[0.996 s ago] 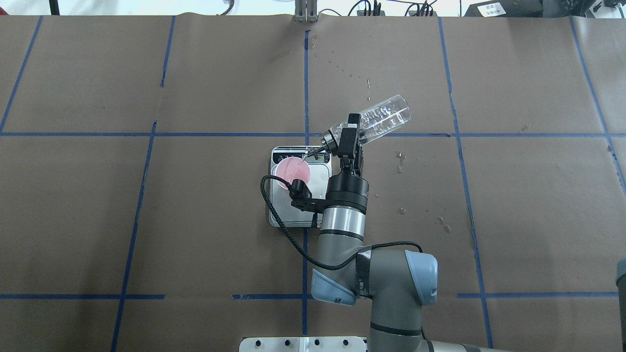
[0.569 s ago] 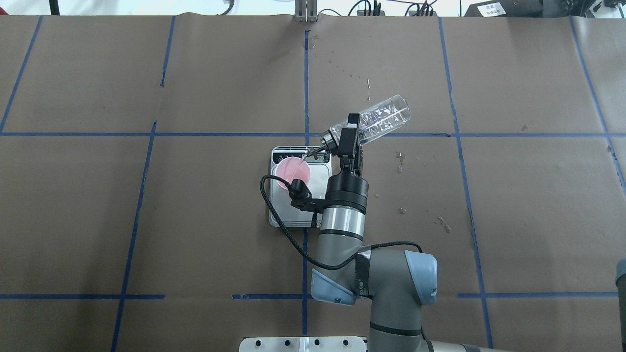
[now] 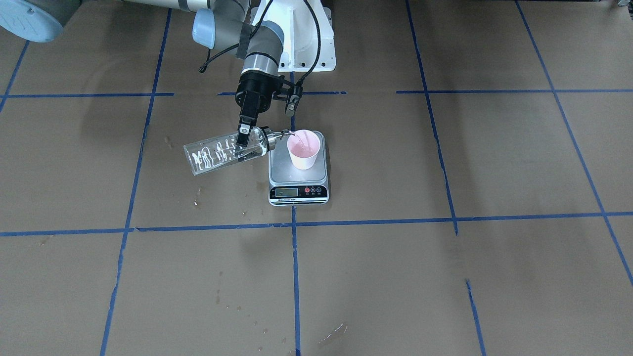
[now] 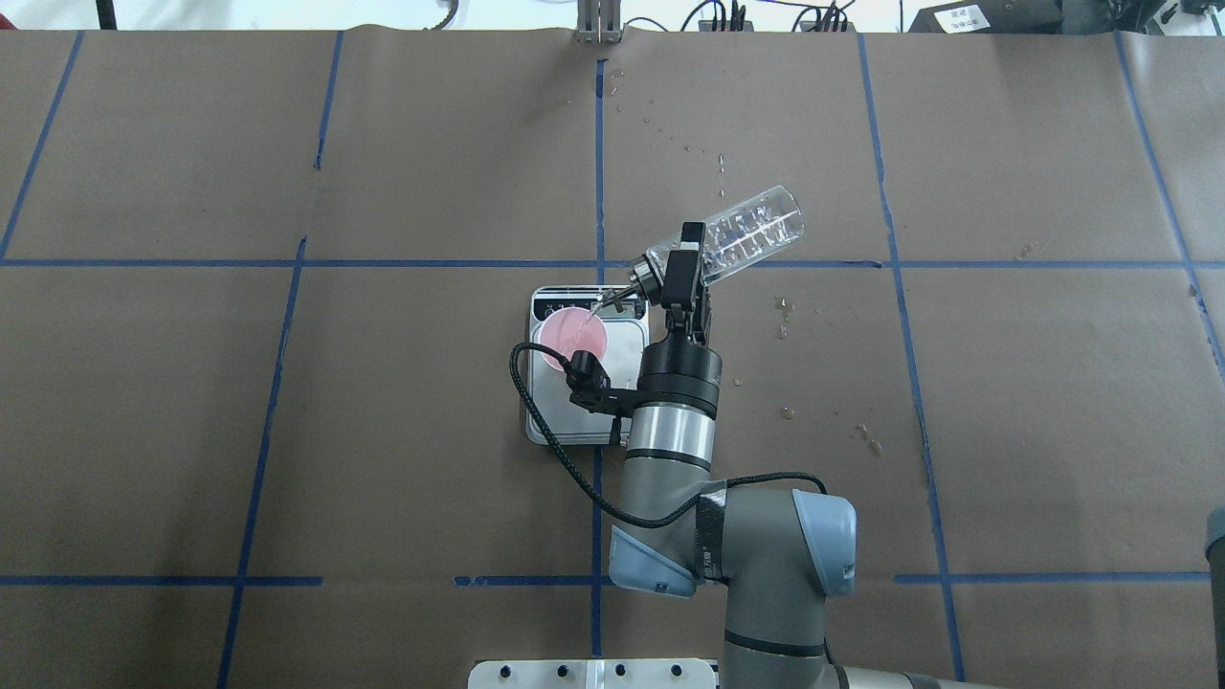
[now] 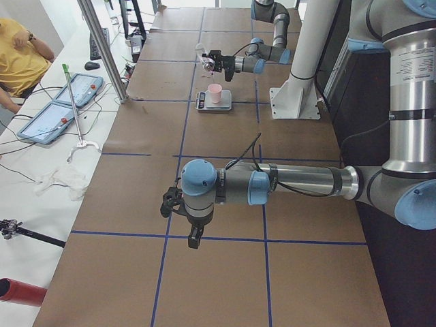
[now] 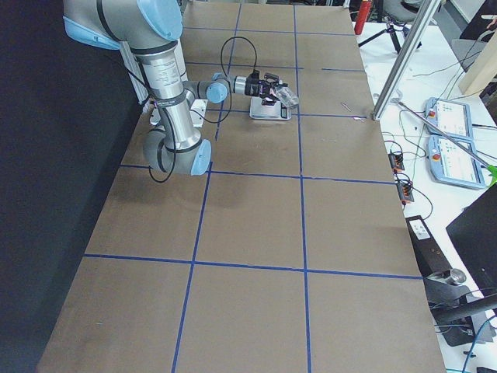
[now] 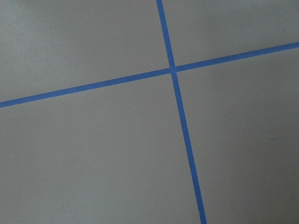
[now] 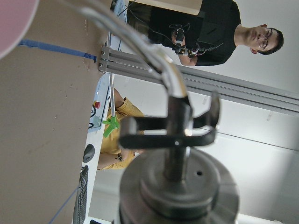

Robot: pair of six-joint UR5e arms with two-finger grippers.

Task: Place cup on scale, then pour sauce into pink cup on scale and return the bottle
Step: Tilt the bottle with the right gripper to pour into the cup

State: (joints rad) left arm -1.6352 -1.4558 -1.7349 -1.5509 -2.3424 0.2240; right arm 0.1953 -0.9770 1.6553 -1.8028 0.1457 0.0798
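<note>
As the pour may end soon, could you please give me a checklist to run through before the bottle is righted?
1. Upright cup on the scale: ok.
2. Aim of spout over the cup's mouth: ok.
3. Grip of right tool on the bottle, near its collar: ok.
4. Reading on the display: cannot tell, too small.
5. Clearance of left tool from the scale: ok.
6. Dry paper: not ok, droplets beside the scale.

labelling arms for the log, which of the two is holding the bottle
The right arm: its fingers clamp the tilted bottle near its metal collar, spout over the cup on the scale. The left arm hangs far from them.
</note>
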